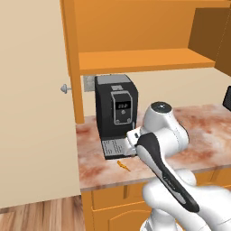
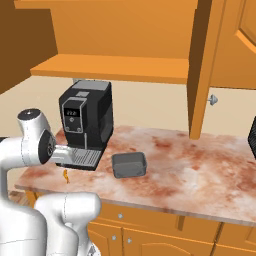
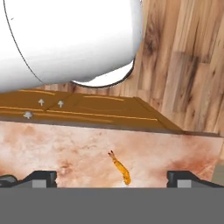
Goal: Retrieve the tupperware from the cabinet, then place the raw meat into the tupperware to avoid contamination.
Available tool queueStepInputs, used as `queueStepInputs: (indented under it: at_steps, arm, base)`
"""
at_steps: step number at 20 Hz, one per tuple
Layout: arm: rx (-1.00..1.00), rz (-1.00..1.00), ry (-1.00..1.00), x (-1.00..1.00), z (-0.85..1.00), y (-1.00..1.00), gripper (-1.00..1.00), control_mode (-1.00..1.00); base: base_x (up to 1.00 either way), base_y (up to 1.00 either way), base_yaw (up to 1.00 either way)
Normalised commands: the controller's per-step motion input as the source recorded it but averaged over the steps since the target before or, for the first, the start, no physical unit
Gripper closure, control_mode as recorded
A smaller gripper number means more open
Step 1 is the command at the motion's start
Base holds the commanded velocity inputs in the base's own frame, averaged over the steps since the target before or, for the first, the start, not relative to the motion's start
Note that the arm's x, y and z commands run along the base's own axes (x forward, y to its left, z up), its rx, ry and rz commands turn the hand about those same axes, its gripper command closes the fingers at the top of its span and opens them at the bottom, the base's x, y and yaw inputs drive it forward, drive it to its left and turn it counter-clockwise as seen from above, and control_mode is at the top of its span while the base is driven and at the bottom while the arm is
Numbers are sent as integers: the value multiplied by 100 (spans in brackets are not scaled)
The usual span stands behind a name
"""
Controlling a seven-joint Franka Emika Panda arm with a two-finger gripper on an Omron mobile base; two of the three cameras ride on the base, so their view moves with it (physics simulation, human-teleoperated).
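The raw meat (image 3: 120,168), a thin orange-brown sliver, lies on the marbled counter just in front of the black coffee machine (image 1: 115,113). It also shows as the sliver (image 1: 123,165) near the counter's front edge and the sliver (image 2: 65,175) beside my arm. My gripper (image 3: 111,178) hangs above it, open, with one fingertip on each side and nothing between them. The tupperware (image 2: 129,165), a small grey open box, stands on the counter right of the machine. Above, the cabinet (image 2: 110,67) is open, its shelf (image 1: 144,61) bare.
An open cabinet door (image 2: 202,70) with a round knob (image 2: 212,100) hangs over the counter's right half. A dark appliance (image 2: 252,135) sits at the far right edge. Base cabinets (image 3: 78,107) and wooden floor (image 3: 183,65) lie below the counter edge.
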Motion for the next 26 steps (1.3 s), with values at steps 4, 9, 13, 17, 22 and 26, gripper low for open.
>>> queueStepInputs:
  at_steps: [4,9,13,17,22,26]
  arm:
    - [-1,4,1,23,-6,32,-100,-100]
    - [-2,0,-1,26,-8,17,-100,-100]
    - [0,0,-2,31,-13,17,-100,-100]
    - [0,0,0,33,-16,23,-100,-100]
    - [0,-1,-1,23,-24,8,-100,-100]
    - [0,-5,0,2,-32,-12,-100,-100]
  base:
    - [0,0,0]
    - [0,0,0]
    - [0,0,0]
    - [0,0,0]
    - [0,0,0]
    - [0,0,0]
